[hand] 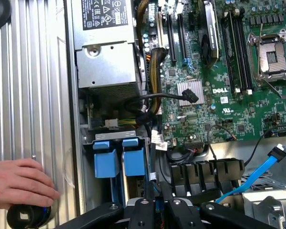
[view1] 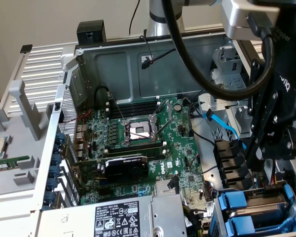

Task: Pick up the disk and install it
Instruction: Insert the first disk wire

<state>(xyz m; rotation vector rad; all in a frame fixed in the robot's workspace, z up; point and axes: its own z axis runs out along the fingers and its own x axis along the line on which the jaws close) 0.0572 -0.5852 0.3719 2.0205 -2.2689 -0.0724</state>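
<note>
Open computer case (view1: 138, 69); tool (view1: 259, 163) lowered over drive bay (view1: 256, 215).

Green mobo (view1: 138, 143), blue drive clips (hand: 106, 160), blue SATA cable (hand: 257, 174), grey PSU (hand: 107, 57).

Black end effector (view1: 266, 148), white lettering, thick black cable (view1: 187, 54)

My exterior view looks down at a slant into the open case (view1: 138, 69), close enough to crop its near edge. My wrist view looks straight down, nearer. Both share the motherboard (view1: 138, 143), power supply (hand: 105, 52) and blue drive bays (hand: 119, 157).
</note>
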